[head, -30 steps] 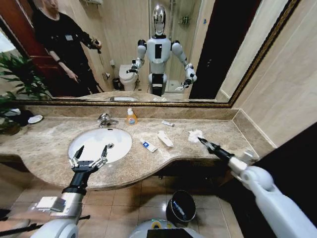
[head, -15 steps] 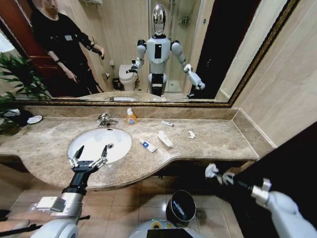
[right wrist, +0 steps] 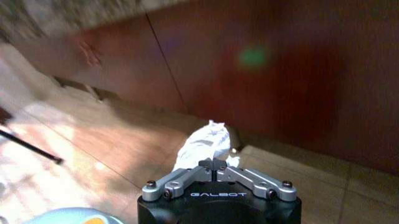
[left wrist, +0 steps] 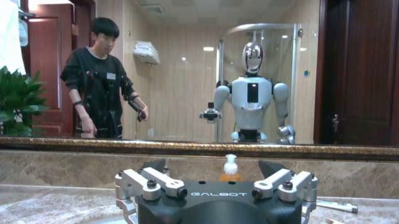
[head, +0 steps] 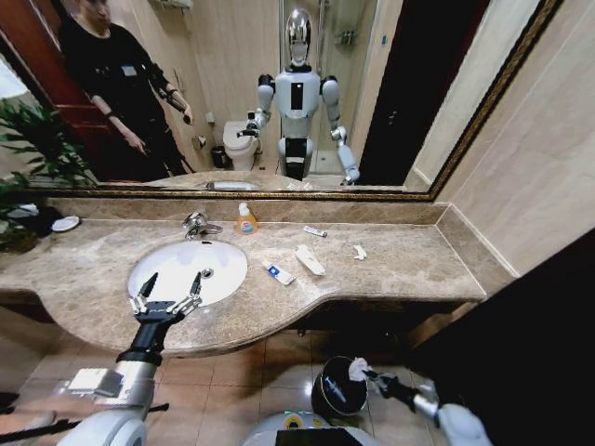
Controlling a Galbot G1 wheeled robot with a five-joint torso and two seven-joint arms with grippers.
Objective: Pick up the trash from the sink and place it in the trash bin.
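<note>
Tissue [head: 358,369], white and crumpled, is pinched in the right gripper [head: 365,373], low down by the floor and at the right-hand rim of the black bin [head: 338,390], which stands on the tiles below the counter's front edge. In the right wrist view the same tissue [right wrist: 202,145] sticks out past the gripper [right wrist: 214,163], whose fingers [right wrist: 187,176] are pressed together on it, with brown floor tiles and dark cabinet panels beyond.

Up on the marble counter [head: 409,265] the other trash lies to the right of the sink [head: 189,269]. A white-and-blue packet [head: 278,272] is nearest the basin, just off its rim. A flat white packet [head: 310,259] lies just beside that one, a little farther right. A tiny tube [head: 315,231] rests near the back ledge under the mirror. A small white scrap [head: 359,252] sits apart from these, farther right on the marble.

At the back of the basin stands the chrome tap [head: 196,224], and just beside it an orange soap bottle [head: 246,219] with a white pump.

The left gripper [head: 168,295] hovers over the near part of the sink, fingers spread wide, holding nothing. In the left wrist view its fingers [left wrist: 149,183] stand well apart, with the soap bottle [left wrist: 231,169] straight ahead between them against the back ledge.
</note>
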